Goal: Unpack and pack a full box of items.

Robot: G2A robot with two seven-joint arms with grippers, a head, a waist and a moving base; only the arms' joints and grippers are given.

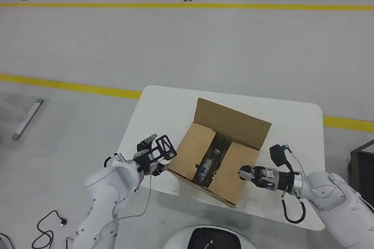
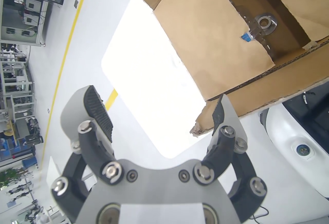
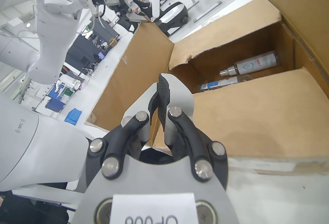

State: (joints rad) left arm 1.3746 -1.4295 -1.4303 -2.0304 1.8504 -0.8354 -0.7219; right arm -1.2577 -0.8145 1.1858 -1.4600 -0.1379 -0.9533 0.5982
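A brown cardboard box (image 1: 227, 124) stands in the middle of the white table (image 1: 168, 106), with its back flap up and its two side flaps leaning half over the opening. Bottles (image 1: 206, 167) lie inside: a white spray bottle (image 3: 252, 64) and one with a blue label (image 3: 218, 83). My left gripper (image 1: 156, 148) hangs open at the box's left corner, one fingertip (image 2: 221, 112) just beside a flap corner (image 2: 203, 122). My right gripper (image 3: 162, 91) is shut at the edge of the right flap (image 3: 257, 119); I see no cardboard between its pads.
The box sits near the table's front edge. Bare tabletop lies to its left (image 2: 144, 68) and behind it. A dark cabinet (image 1: 368, 165) stands off the table at the right, and a metal frame (image 1: 28, 118) lies on the floor at the left.
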